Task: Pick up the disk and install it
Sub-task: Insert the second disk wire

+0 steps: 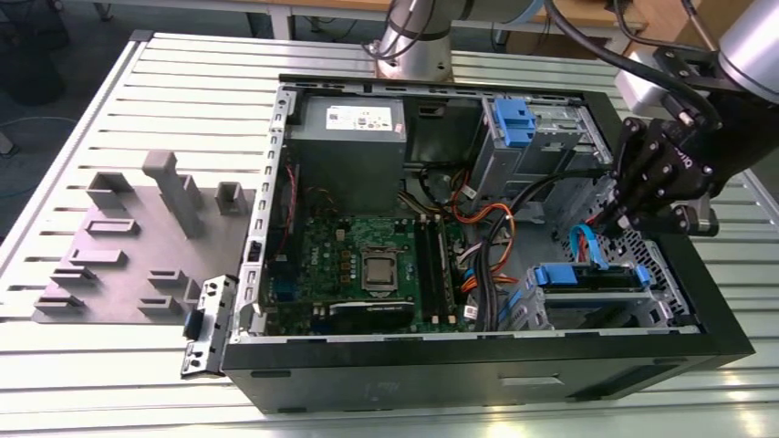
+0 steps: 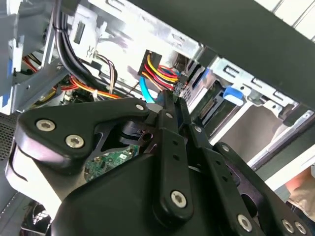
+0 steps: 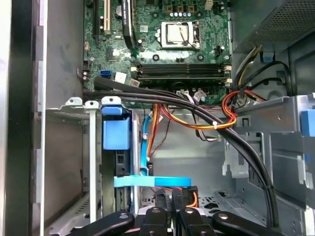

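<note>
Gripper (image 1: 615,224) down inside the open computer case (image 1: 487,370), at the corner on the exterior view's right. In both wrist views its fingers (image 3: 160,214) are drawn together with barely a gap. Cannot tell whether anything is pinched between them. Tips hang just beside a flat blue cable (image 3: 152,182) and a bundle of red and yellow wires (image 2: 162,71).

Disk (image 1: 597,276) is not in the grip. It sits in the metal drive cage (image 1: 663,265) beside the gripper, blue rail end facing out of the slot. In the first wrist view the disk (image 3: 121,182) shows edge-on as a dark slab under a blue tab. Long axis appears to run into the cage; judged seated or nearly so.

Arm probably set low here to reach the cage mouth past the cables. Motherboard (image 1: 365,255) further off, well apart.
</note>
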